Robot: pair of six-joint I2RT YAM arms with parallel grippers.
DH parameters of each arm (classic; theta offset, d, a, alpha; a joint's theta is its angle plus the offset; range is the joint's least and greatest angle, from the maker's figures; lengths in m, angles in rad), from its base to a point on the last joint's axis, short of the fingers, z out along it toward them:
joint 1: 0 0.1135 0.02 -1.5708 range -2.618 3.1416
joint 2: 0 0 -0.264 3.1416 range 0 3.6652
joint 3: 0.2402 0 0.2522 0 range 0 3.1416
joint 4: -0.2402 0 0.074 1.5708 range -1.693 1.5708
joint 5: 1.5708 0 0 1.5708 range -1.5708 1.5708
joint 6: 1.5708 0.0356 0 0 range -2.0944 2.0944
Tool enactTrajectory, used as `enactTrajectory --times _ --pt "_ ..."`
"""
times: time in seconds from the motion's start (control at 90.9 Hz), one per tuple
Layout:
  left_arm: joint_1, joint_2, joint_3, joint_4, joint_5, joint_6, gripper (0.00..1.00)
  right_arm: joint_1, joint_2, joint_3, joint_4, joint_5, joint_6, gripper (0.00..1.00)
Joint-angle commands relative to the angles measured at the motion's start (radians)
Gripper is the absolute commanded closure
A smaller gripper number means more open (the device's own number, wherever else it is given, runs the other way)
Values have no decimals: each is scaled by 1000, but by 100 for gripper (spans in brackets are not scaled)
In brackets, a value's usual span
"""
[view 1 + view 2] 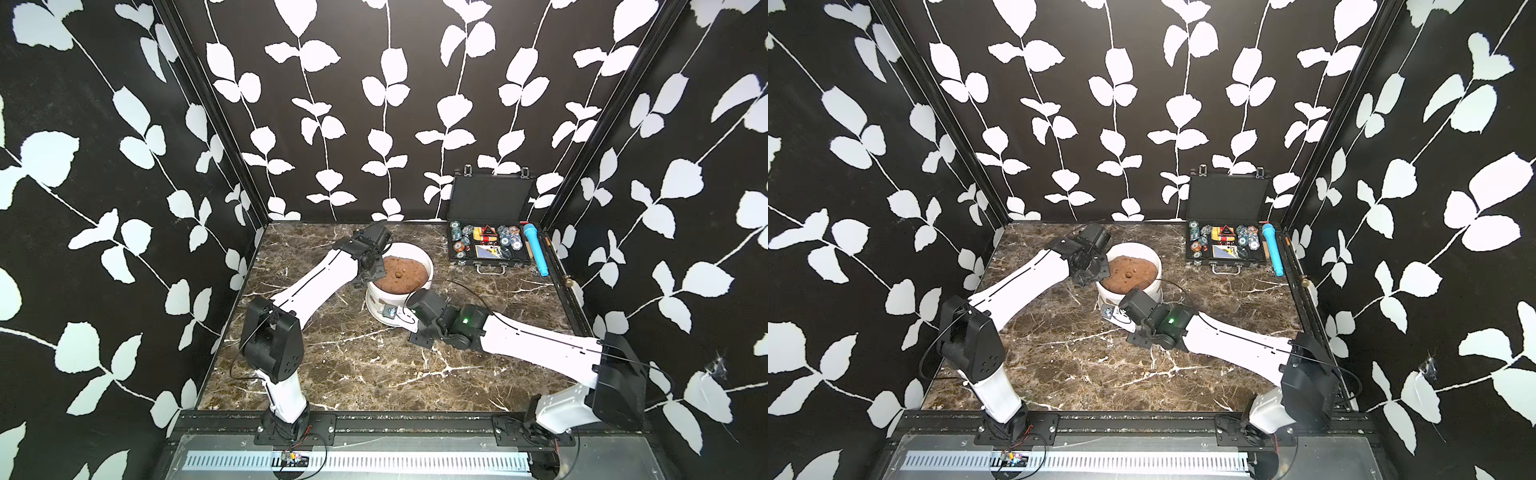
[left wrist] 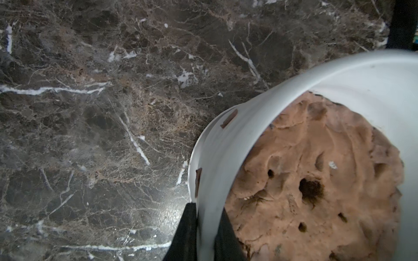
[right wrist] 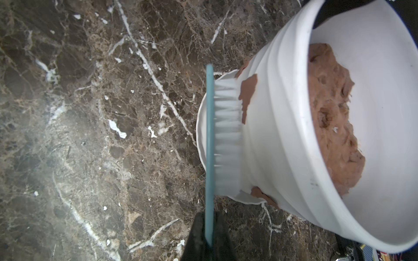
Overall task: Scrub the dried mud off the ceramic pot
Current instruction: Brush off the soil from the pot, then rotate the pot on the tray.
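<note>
Ceramic pot [image 1: 375, 301]; marble [image 1: 374, 365]; leaf-print walls [image 1: 374, 104]; left end effector [image 2: 207, 211] clamps rim [image 2: 244, 126]; right end effector [image 3: 210, 226] clamps brush [image 3: 226, 140]

1. Ceramic pot [image 3: 282, 113]: glossy white glaze, smooth with faint ribs.
2. Dried mud [image 3: 247, 90]: matt reddish-brown, flaky at the edges.
3. Brown mass [image 2: 316, 180] inside: rough, lumpy, pitted, totally matt.
4. Brush [image 3: 227, 135]: teal plastic back, white plastic-looking bristles.
5. Tabletop [image 2: 90, 113]: polished brown marble look, catches glare.

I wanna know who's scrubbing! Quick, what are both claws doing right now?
Left gripper: closed on the rim of the ceramic pot.
Right gripper: closed, holding the brush.
</note>
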Motion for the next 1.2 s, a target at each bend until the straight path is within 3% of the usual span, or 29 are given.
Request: enactTrajectory --times 0.0,0.264,0.407,0.814,1.133,1.188 --pt "6 2 35 -103 26 -107 100 30 22 48 -2 68 106 100" --pt "-24 11 67 -186 7 -225 100 85 115 159 -98 223 282 100" --pt "-36 0 55 -169 -1 -230 100 82 115 160 -105 237 293 100" --pt "-43 -9 51 -162 -9 -196 100 2 212 182 -200 106 312 100" --pt "-43 -7 53 -144 -17 -145 100 3 131 83 -339 82 275 100" --pt "-43 -8 53 -141 -21 -132 100 4 54 52 -313 55 260 100"
